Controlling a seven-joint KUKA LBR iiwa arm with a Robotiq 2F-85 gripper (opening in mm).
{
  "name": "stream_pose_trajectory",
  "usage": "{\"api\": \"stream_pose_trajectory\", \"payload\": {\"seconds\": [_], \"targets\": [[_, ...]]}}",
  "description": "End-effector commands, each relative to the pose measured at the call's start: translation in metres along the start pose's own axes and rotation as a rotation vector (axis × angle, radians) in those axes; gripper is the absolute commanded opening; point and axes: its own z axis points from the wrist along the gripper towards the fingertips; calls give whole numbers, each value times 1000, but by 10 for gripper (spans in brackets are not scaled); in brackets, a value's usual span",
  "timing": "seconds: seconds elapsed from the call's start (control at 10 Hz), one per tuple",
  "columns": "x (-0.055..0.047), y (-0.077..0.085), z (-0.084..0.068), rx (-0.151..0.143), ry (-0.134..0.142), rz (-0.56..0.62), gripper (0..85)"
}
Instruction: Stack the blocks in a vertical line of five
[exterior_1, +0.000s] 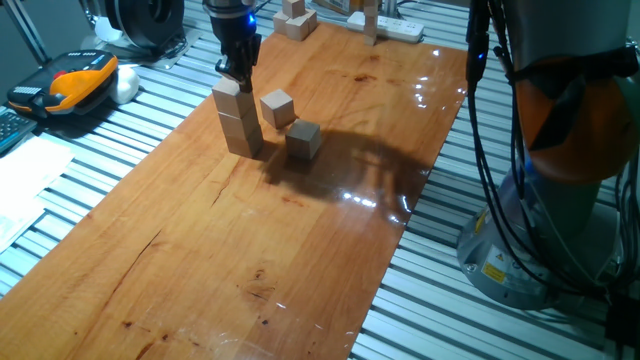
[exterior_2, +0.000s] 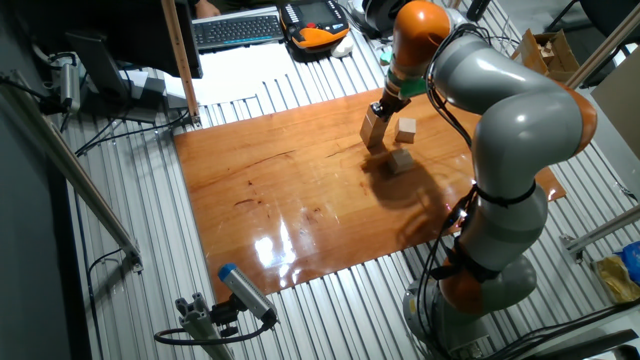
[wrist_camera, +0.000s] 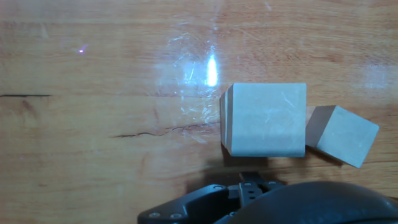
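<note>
Blocks: a three-high stack (exterior_1: 238, 120) stands on the board (exterior_1: 200, 260), two loose cubes (exterior_1: 277, 107) beside it. Gripper (exterior_1: 238, 72) sits atop; fingers shut. Risk: off-centre contact topples the stack.

You see plain, matt, unpainted wood on the blocks (exterior_1: 240, 118), pale and faintly scratched in the hand view. Under them the wooden board (exterior_1: 200, 250) is glossy, varnished, showing grain, dark cracks and bright glare. Around it your table (exterior_1: 120, 130) is ribbed bare metal. The gripper (exterior_1: 238, 70) looks matt black.
</note>
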Motion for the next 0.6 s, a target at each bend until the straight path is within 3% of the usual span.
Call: {"api": "stream_pose_trajectory", "payload": {"seconds": [0.0, 0.5], "targets": [[0, 0, 0, 1, -4, 0, 0], [0, 0, 0, -2, -26, -2, 0]]}}
